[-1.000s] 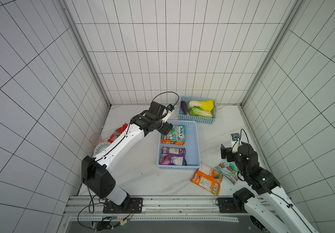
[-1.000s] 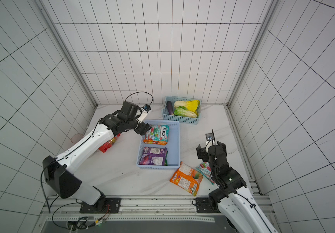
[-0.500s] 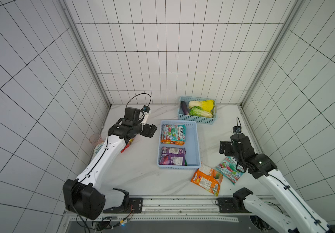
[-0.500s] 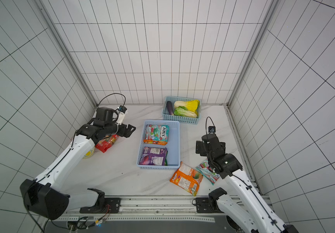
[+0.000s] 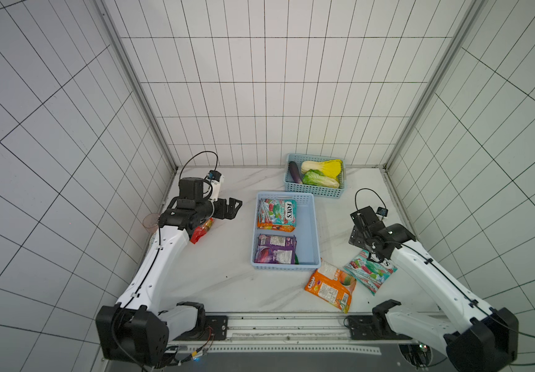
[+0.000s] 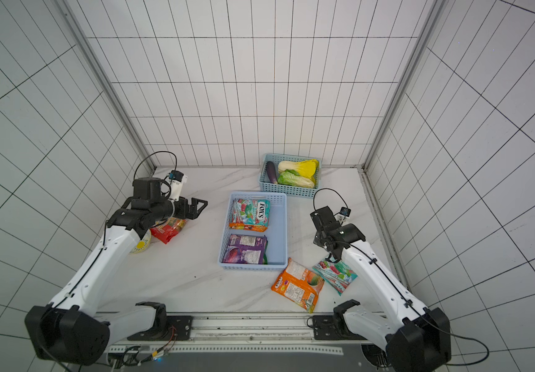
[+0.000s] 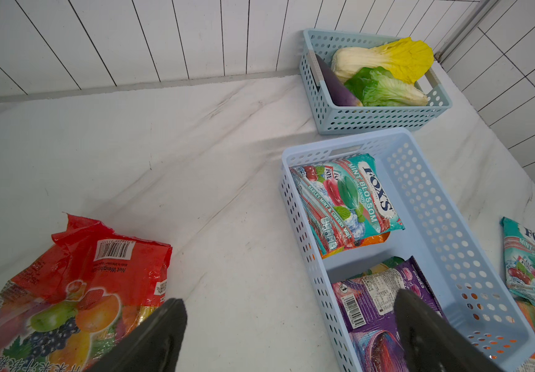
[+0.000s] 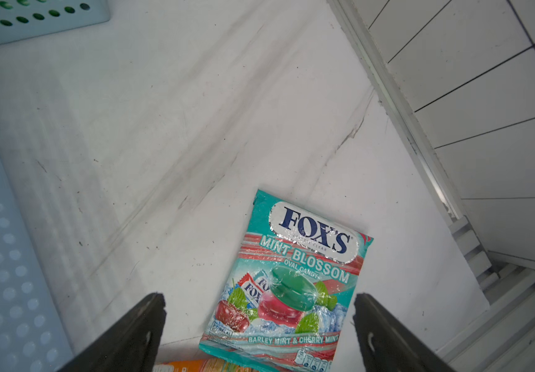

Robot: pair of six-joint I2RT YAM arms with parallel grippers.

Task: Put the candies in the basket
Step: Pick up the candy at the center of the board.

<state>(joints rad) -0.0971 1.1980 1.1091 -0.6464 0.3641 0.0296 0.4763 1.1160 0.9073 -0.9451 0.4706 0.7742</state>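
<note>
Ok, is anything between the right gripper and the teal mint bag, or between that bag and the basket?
Nothing visible. The open right gripper hangs near the teal bag; only the flat orange bag lies beside it, toward the basket.

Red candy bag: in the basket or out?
Out. The red bag lies on the table by the left gripper, apart from the basket; that gripper is open, holding nothing.

Both top views look steeply down from high up, sharing the whole worktop (image 5: 227,283). Left wrist looks past left tool (image 7: 288,298) onto basket (image 7: 437,209); right wrist past right tool (image 8: 258,296), close to worktop.
</note>
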